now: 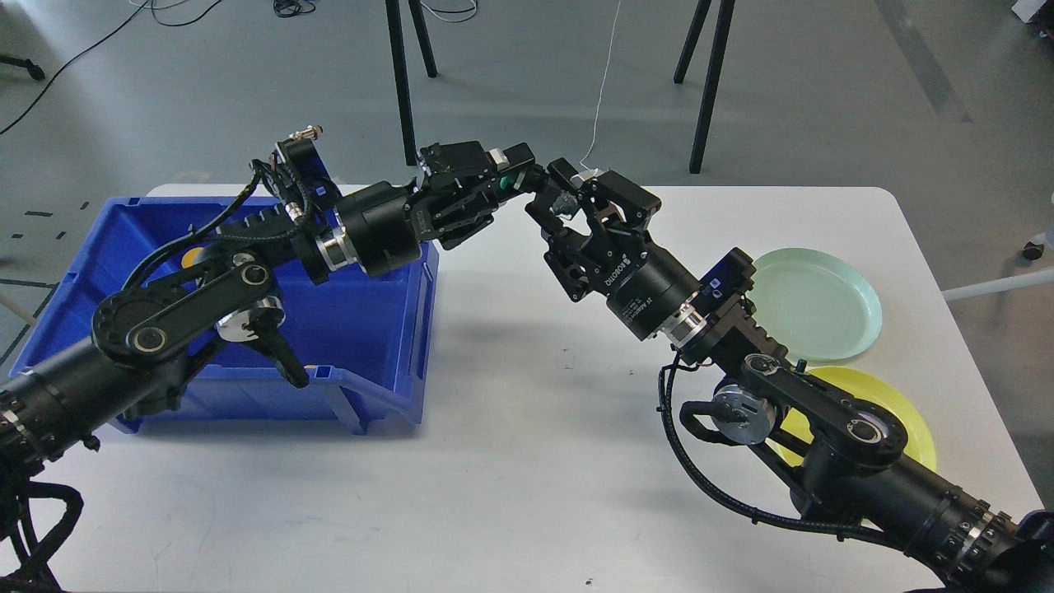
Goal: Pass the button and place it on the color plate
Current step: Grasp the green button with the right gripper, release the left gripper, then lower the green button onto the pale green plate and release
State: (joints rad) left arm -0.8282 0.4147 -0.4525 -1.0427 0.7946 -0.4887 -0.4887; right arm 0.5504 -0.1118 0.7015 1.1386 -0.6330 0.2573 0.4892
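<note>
My left gripper (517,183) reaches right from above the blue bin and is shut on the button (563,200), a small black piece with a green part and a clear, bluish end. It holds the button in the air over the table's back middle. My right gripper (553,194) comes up from the lower right and its fingers (563,173) have closed around the button's clear end, so both grippers meet at the button. The pale green plate (823,305) and the yellow plate (902,412) lie on the table at the right; the right arm partly hides the yellow one.
A blue bin (379,329) stands on the white table (510,461) at the left, under my left arm, with a yellow item (190,257) showing inside. Black stand legs (400,82) rise behind the table's far edge.
</note>
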